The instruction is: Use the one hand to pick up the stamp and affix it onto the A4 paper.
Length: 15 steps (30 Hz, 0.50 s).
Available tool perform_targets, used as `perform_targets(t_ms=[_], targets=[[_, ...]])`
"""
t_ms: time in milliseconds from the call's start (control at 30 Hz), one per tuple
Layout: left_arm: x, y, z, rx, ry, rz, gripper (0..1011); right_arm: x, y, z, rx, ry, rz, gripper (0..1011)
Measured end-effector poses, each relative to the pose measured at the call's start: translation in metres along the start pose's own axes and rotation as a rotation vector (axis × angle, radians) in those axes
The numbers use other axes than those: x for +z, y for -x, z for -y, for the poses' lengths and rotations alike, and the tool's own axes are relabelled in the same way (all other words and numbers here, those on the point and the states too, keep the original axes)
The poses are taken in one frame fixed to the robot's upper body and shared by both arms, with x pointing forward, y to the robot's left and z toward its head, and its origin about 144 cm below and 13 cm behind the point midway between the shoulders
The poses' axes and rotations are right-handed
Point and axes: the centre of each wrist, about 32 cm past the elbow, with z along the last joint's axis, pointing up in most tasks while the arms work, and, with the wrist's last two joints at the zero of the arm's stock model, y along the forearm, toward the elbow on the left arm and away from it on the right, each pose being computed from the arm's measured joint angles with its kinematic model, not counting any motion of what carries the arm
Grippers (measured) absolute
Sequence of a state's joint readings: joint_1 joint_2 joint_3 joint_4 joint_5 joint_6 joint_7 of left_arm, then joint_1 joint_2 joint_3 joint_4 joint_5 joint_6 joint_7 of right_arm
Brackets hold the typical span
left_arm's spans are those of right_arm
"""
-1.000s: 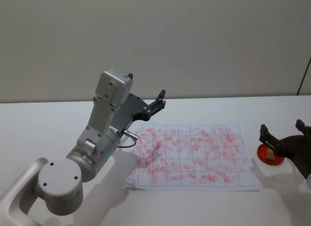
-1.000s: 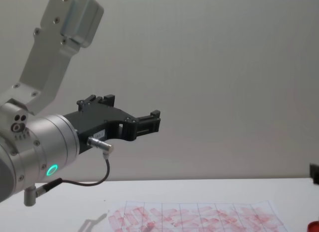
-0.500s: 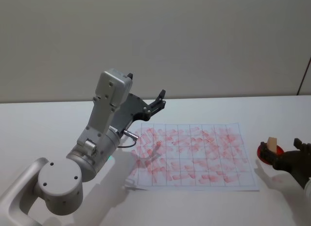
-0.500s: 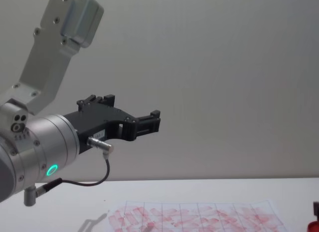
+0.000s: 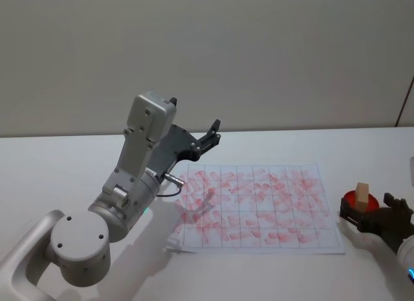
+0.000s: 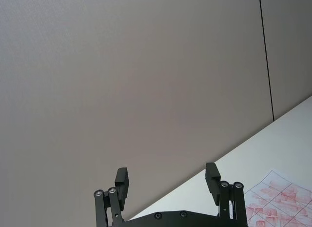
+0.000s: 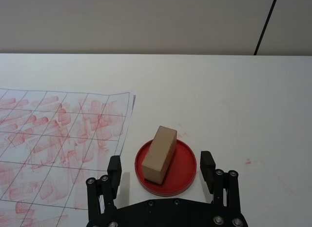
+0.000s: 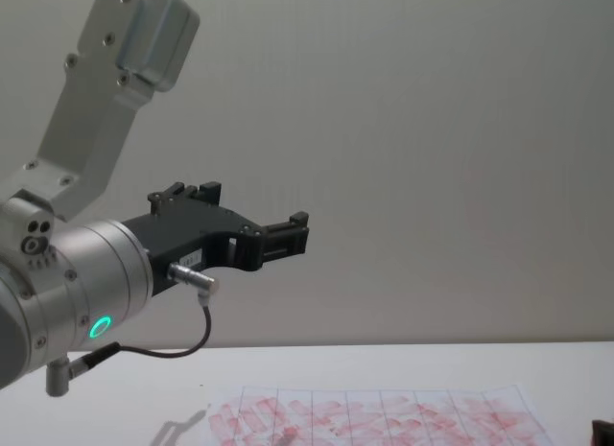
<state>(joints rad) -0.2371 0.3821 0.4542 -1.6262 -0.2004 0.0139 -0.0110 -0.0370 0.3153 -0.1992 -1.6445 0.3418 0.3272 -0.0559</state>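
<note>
Right end effector (image 7: pixel 160 162) is the one to use: it sits low over the table (image 5: pixel 65 165) at the right edge, just off the right side of the A4 paper (image 5: pixel 259 207), with its fingers spread wide and holding nothing. The stamp (image 7: pixel 160 154) is dead ahead on its centreline, lying on a round red ink pad (image 7: pixel 187 173) right beside the sheet's right edge. The head view shows the block on its long side, long axis pointing away across the pad, with a short end toward the end effector and turned slightly off square. In the right wrist view the fingertips (image 7: pixel 206 161) flank the pad with clear gaps to the wood on both sides, so there is no contact. I can't tell whether they are level with the block or short of it. My read is pre-grasp: a short advance, maybe a small wrist yaw to square up, then close across the narrow width. Little risk of tipping the block, since its footprint is long. Left end effector (image 6: pixel 166 174) is raised over the paper's left end, fingers apart, aimed at the wall, well away from the stamp and idle.
</note>
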Motion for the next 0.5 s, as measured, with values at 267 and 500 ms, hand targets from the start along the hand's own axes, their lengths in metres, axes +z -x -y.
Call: perform_targets(t_ms=[267, 500], targets=[[0.0, 0.0, 0.0, 0.0, 0.0, 0.0, 1001, -0.0017, 0.0003, -0.0044, 0.003, 0.016, 0.002, 833], [0.0, 0.0, 0.0, 0.0, 0.0, 0.0, 1001, -0.0024, 0.0005, -0.0063, 0.004, 0.023, 0.004, 623]])
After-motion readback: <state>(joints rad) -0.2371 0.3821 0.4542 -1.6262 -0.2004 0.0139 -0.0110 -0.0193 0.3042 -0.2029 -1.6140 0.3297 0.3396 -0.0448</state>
